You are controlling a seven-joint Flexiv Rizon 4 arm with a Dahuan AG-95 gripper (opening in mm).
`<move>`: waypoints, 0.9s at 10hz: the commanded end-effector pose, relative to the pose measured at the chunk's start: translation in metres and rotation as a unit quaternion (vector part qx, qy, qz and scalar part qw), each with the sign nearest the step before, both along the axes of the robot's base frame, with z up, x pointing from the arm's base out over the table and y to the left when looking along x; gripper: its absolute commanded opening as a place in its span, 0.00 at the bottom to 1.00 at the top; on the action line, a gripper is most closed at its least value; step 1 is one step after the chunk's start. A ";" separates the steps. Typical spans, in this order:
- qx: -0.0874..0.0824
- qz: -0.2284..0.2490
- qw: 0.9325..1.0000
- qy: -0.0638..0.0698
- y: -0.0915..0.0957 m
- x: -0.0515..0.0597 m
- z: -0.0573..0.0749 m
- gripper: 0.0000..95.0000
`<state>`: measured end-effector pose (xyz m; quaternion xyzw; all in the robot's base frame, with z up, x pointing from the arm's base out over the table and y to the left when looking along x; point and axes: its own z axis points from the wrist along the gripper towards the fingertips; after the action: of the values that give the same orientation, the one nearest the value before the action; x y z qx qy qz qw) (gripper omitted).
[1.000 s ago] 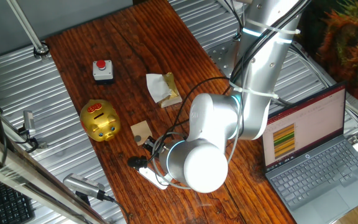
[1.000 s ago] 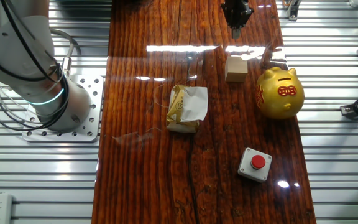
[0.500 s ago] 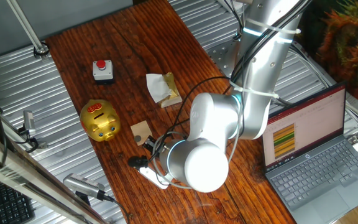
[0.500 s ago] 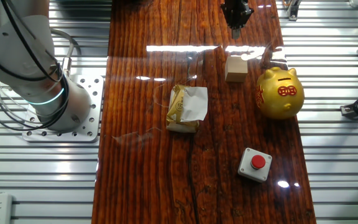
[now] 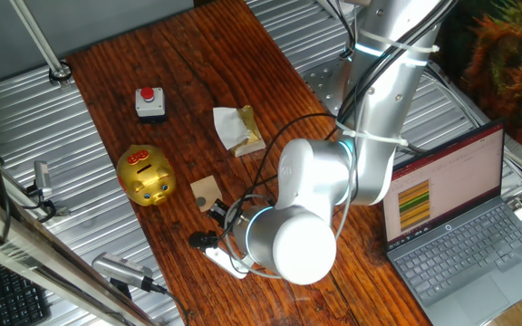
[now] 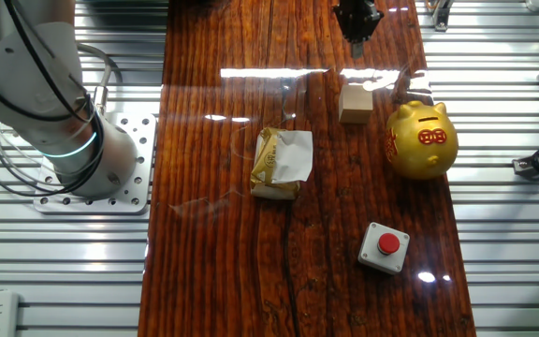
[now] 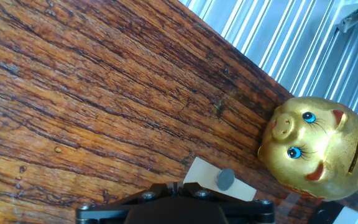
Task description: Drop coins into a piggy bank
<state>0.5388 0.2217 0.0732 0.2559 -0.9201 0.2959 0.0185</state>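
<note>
Grey and tiny, the coin (image 7: 225, 180) sits on top of a pale cube (image 7: 219, 182) at the bottom centre of the hand view, just left of the gold pig (image 7: 319, 147) — thin, stiff and likely slippery, it probably wants pinching by its edges. The pincer (image 6: 356, 21) is closed; only its dark body shows. Glossy dark wood forms the surface (image 6: 232, 271), flanked by ribbed metal, with a laptop (image 5: 465, 237) at the lower right of one fixed view.

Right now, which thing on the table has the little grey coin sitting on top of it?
The pale wooden cube next to the gold piggy bank. The dark grey coin lies on its top; the red button box and crumpled wrapper carry nothing.
</note>
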 end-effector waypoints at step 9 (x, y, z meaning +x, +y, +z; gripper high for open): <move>-0.033 0.026 0.999 0.000 -0.003 0.009 -0.003 0.00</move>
<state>0.5481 0.2190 0.0700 0.2787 -0.9027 0.3272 0.0193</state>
